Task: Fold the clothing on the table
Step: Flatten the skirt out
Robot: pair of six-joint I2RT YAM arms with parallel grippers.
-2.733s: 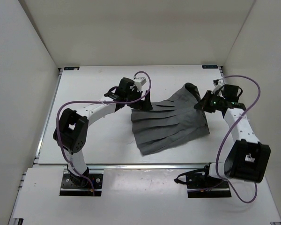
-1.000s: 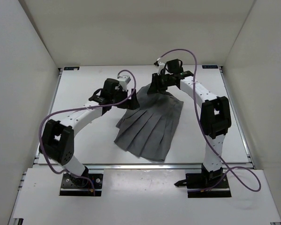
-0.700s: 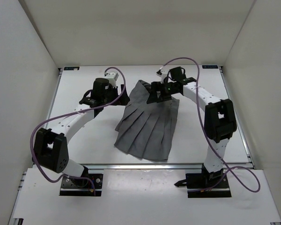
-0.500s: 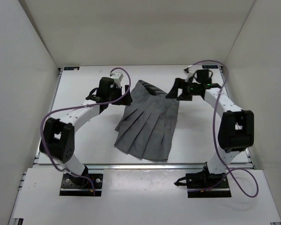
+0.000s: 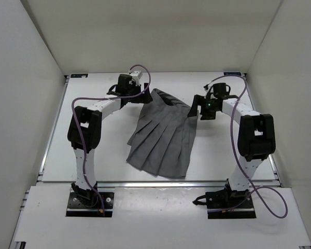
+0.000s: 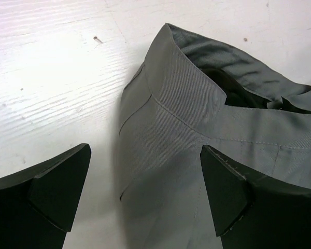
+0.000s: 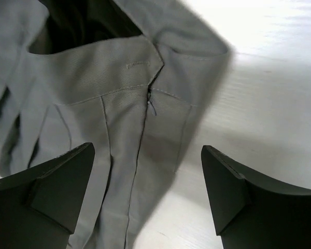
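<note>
Flanking the skirt at its far end, left pincer and right pincer gape empty, pleats running nearward.

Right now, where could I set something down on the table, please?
Bare table lies between the skirt and the left arm, and likewise the right arm. The waistband is crowded: left fingers and right fingers flank it.

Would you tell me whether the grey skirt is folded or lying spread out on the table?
Spread out: the skirt lies flat at full length on the table, pleats fanning toward the hem, no fold across it.
</note>
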